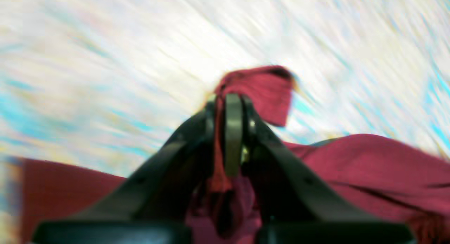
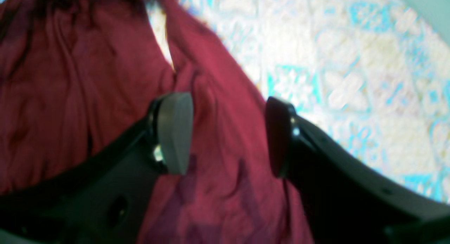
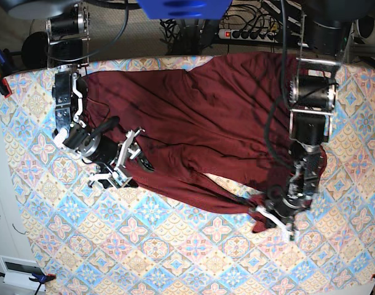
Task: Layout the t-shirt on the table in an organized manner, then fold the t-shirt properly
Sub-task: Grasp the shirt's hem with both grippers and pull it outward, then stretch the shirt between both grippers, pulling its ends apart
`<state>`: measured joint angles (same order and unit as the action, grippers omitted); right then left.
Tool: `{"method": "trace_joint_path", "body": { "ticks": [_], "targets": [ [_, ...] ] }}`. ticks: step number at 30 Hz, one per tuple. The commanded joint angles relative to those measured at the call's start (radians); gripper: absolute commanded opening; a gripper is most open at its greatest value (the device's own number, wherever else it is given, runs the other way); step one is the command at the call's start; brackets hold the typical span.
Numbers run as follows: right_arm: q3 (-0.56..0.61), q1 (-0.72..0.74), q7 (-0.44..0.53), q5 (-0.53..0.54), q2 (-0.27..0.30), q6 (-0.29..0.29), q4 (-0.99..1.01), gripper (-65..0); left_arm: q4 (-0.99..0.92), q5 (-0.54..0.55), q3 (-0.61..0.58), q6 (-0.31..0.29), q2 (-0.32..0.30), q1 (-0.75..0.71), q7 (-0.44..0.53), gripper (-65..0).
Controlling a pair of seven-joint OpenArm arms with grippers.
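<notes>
Still layout stage: t-shirt (image 3: pixel 200 117) lies rumpled across the counter (image 3: pixel 175 252). Left claw (image 1: pixel 230 100) clenched on a cloth tip; right claw (image 2: pixel 228 131) spread wide, grasping nothing. Next, prob. pull that end outward to flatten.
</notes>
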<state>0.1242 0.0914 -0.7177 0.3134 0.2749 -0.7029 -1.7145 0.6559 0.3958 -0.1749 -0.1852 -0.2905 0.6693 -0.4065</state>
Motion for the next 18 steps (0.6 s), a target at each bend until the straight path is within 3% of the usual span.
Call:
{"method": "trace_joint_path", "body": {
  "ticks": [1, 6, 9, 14, 18],
  "targets": [
    [-0.018, 0.015, 0.025, 0.013, 0.01, 0.005, -0.022, -32.9, 0.018, 0.009, 0.005, 0.019, -0.034, 0.063, 0.048, -65.0],
    [-0.027, -0.011, 0.025, 0.013, 0.01, 0.005, -0.022, -32.9, -0.025, 0.009, 0.005, 0.062, -0.131, 0.142, 0.136, -65.0],
    [-0.024, -0.014, 0.025, 0.013, 0.01, 0.005, -0.022, -32.9, -0.104, 0.005, 0.002, 0.06, -0.14, 0.2, 0.149, -65.0],
    [-0.018, -0.012, 0.025, 0.013, 0.008, 0.005, -0.019, -32.9, -0.12, 0.002, -0.048, 0.056, -0.117, 0.208, 0.143, -44.4],
    [-0.018, -0.009, 0.025, 0.01, 0.007, 0.005, 0.02, -32.9, -0.12, 0.01, -0.162, 0.059, -0.105, 0.175, 0.143, -40.0]
  ]
}}
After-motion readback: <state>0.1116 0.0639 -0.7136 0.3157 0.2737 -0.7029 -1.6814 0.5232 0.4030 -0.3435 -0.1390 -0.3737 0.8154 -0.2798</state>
